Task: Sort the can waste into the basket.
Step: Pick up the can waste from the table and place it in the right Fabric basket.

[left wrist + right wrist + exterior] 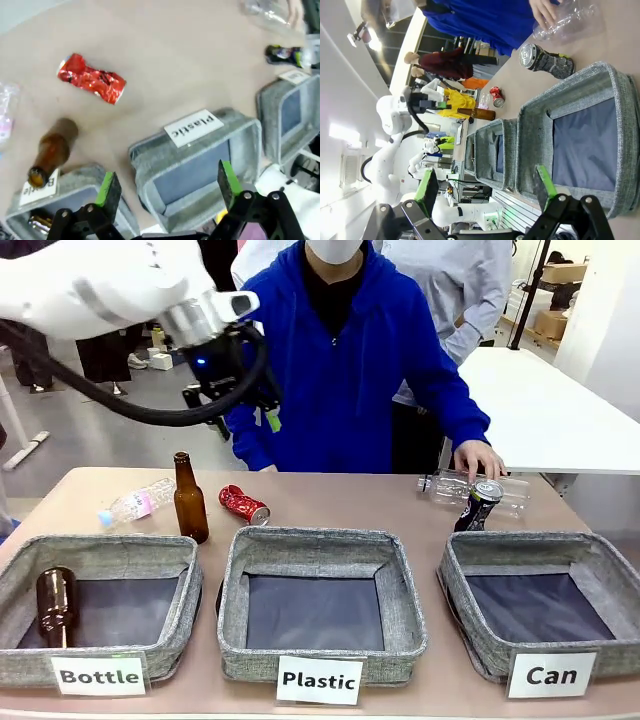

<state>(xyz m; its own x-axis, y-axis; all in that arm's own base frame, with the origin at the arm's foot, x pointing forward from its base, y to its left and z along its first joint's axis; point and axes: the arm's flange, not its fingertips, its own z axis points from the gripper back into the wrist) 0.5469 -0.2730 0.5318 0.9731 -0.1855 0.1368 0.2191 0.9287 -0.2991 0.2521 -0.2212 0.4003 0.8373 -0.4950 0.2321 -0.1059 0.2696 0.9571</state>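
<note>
Rim of basket [520, 545] hides black can [478, 505] base; left pincer [166, 179] and right pincer [485, 179] released

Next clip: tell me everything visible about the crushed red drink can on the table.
The crushed red metal drink can is small, shiny and badly dented, pinched near its middle. It lies on its side on the tan tabletop, behind the grey fabric basket labelled Plastic and beside the upright brown glass bottle, apart from both. Only the table touches it; nothing grips it.

Red can [244, 505], grey basket [468, 625]
</note>
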